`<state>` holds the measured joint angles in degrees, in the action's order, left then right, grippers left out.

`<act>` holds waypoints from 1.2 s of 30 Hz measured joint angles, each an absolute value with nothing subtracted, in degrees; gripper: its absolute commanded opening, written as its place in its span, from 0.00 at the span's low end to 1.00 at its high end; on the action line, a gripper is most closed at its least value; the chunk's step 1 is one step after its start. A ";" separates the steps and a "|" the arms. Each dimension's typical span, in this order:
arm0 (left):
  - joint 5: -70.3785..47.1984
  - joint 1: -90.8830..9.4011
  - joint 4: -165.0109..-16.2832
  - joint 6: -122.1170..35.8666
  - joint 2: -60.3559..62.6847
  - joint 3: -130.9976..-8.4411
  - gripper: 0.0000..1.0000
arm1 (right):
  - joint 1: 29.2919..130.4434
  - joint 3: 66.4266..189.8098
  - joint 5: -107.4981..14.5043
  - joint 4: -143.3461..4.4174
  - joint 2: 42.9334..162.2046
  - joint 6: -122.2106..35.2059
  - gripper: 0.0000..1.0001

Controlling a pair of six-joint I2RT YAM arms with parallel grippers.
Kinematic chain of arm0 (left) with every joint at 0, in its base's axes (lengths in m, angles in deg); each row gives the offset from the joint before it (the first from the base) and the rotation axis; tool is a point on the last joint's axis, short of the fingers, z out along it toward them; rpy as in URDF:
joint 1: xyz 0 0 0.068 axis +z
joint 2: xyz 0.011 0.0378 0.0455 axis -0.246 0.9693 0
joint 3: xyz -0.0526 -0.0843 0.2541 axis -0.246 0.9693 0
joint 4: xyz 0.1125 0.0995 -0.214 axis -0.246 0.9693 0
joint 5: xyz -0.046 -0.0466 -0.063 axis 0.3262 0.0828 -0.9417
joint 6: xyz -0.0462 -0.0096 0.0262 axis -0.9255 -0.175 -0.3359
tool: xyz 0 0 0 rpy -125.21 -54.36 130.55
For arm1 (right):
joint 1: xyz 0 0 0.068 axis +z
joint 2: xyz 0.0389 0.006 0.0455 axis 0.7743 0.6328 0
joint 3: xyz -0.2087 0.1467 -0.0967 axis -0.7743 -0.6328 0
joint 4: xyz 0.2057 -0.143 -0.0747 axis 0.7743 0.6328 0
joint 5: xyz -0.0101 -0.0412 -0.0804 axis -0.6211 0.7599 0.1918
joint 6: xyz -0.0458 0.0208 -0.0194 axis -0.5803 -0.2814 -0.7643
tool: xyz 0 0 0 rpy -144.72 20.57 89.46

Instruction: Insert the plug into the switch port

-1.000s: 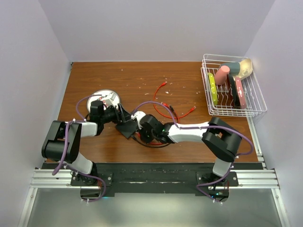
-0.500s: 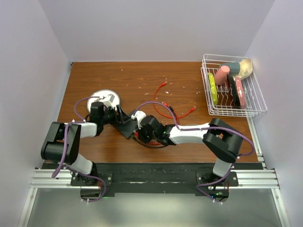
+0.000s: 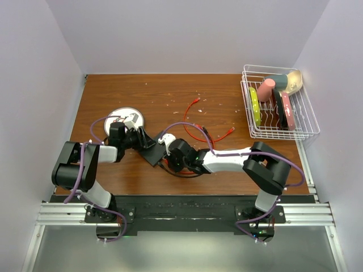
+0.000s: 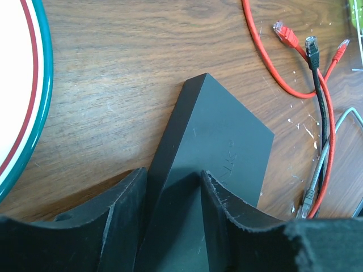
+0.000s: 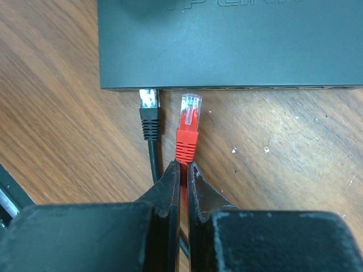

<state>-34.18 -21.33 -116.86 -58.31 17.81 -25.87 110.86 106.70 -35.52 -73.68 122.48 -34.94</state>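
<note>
The black switch (image 3: 152, 153) lies tilted on the wooden table between the two arms. In the left wrist view the switch (image 4: 221, 136) sits between the fingers of my left gripper (image 4: 173, 175), which is closing on its near end. In the right wrist view the switch's (image 5: 227, 45) port edge faces my right gripper (image 5: 184, 165). That gripper is shut on the red cable just behind the red plug (image 5: 189, 122). The plug's clear tip points at the port edge and stops just short of it. A black plug (image 5: 150, 110) lies beside it with its tip at the same edge.
A round white plate (image 3: 126, 118) with a teal and red rim (image 4: 42, 107) lies left of the switch. Loops of red cable (image 3: 195, 122) and a loose black plug (image 4: 312, 45) lie behind. A wire dish rack (image 3: 278, 105) stands at the far right.
My right gripper has stayed in place with the red plug, close to the switch. My left gripper and the switch have shifted slightly.
</note>
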 measured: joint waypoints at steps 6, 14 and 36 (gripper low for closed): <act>-34.25 -21.31 -116.86 -58.33 17.92 -25.87 0.46 | 110.86 106.88 -35.46 -73.52 123.55 -34.96 0.00; -34.51 -21.31 -116.88 -58.33 18.07 -25.95 0.45 | 110.86 106.90 -35.57 -73.59 123.99 -34.92 0.00; -34.64 -21.01 -117.62 -58.31 18.64 -26.17 0.47 | 111.08 112.71 -35.54 -68.10 127.22 -35.73 0.00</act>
